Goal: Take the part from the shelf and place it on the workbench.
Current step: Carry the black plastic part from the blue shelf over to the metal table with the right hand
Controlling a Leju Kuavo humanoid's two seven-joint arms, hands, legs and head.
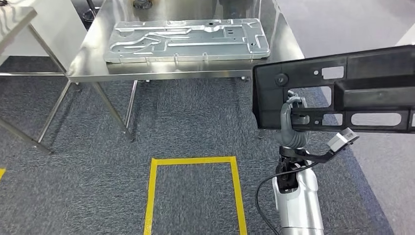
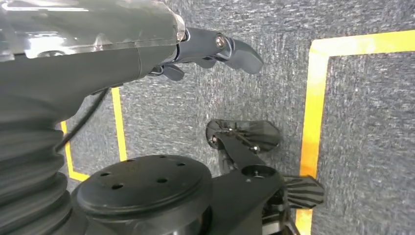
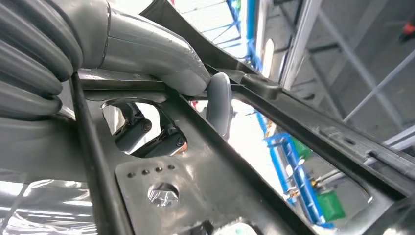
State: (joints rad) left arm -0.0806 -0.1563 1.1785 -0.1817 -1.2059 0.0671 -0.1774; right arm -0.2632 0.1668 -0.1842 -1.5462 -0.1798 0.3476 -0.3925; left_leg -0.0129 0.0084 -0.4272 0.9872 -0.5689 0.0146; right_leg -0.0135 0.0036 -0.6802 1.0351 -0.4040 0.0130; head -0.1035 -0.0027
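In the head view my right hand (image 1: 292, 125) grips a long black plastic part (image 1: 342, 90) with several cut-outs, held up at the right, level and short of the steel workbench (image 1: 147, 72). The right wrist view shows that hand's thumb (image 3: 219, 104) pressed over a black rib of the part (image 3: 205, 181), with darker fingers behind the frame. My left hand (image 2: 215, 49) hangs over the carpet in the left wrist view, its fingers spread open and holding nothing.
A large silver stamped metal panel (image 1: 188, 39) lies flat on the workbench. A yellow tape rectangle (image 1: 195, 161) marks the grey carpet before it. A second steel table (image 1: 14, 19) stands at the far left. A lighter floor strip runs along the right.
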